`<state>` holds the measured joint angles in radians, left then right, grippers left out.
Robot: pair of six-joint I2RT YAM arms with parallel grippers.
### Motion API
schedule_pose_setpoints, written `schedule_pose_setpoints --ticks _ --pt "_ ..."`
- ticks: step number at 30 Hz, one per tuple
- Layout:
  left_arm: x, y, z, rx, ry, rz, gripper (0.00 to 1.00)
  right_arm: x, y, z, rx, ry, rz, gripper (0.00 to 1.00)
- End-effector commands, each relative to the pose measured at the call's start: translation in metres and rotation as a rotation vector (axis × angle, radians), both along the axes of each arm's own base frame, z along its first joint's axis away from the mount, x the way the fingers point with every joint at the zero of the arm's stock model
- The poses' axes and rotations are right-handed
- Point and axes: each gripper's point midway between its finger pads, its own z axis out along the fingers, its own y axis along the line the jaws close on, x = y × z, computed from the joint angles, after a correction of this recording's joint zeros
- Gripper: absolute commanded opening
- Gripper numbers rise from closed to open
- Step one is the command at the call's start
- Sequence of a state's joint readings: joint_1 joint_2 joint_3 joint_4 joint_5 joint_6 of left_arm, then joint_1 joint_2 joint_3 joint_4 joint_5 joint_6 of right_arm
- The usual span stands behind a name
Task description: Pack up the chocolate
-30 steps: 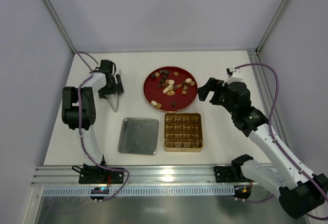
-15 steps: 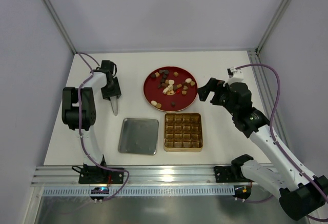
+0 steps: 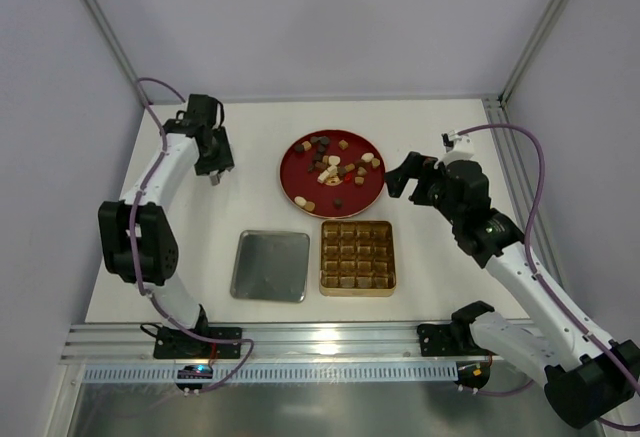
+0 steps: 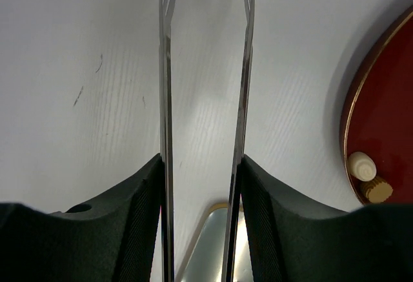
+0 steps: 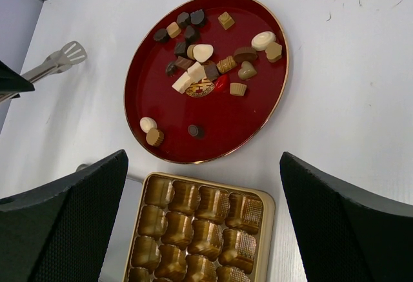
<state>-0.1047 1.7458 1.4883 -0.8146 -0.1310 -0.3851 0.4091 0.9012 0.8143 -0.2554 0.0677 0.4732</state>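
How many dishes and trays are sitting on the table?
3: the round red plate at the back, the gold tin in front of it, and the silver tray left of the tin.

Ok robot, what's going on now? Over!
Left claw gripping tongs. Right claw open, empty. Chocolates all on red plate, tin empty. Nothing in the way.

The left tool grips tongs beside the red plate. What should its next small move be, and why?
Probably carry the left tool and its tongs right, over the red plate, toward the nearest chocolate: the tongs hang beside the plate, every piece lies on it, and the gold tin's cells look empty.
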Motion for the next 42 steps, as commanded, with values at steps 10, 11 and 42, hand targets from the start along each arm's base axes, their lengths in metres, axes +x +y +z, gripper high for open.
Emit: schedule_pose_setpoints --ticks 10,11,42 --pt "-0.025 -0.035 0.081 -0.008 -0.104 -0.088 0.49 0.005 -0.002 0.011 -0.009 -0.034 -0.011 1.0" --pt "-0.026 -0.038 0.086 -0.015 -0.112 -0.098 0.49 0.005 -0.003 0.01 -0.01 -0.032 -0.013 1.0" --pt "-0.046 -0.221 0.075 -0.089 -0.063 -0.509 0.45 -0.001 -0.01 0.004 -0.023 -0.02 -0.038 1.0"
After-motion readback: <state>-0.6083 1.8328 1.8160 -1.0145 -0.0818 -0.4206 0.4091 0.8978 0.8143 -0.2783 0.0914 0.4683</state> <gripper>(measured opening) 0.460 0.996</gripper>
